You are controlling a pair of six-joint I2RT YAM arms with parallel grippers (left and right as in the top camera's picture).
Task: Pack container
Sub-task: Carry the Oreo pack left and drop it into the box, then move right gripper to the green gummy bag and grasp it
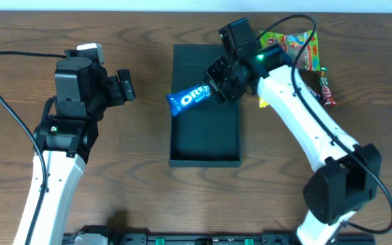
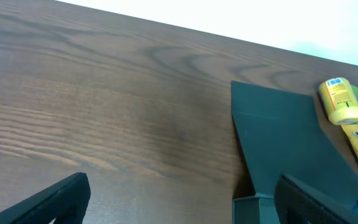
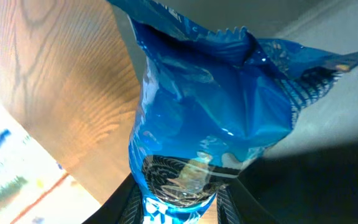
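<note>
My right hand (image 1: 218, 87) is clenched on the Oreo packet (image 1: 190, 97), directly above the far half of the open container (image 1: 206, 146). The packet lies crosswise to the container's long axis, overhanging its left wall. My left hand (image 1: 124, 85) hangs released, well left.

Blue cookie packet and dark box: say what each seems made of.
The packet looks like thin glossy plastic film: bright highlights, crinkles, a serrated sealed end. The box is probably matte cardboard: flat panels, crisp folded edges, no shine.
</note>
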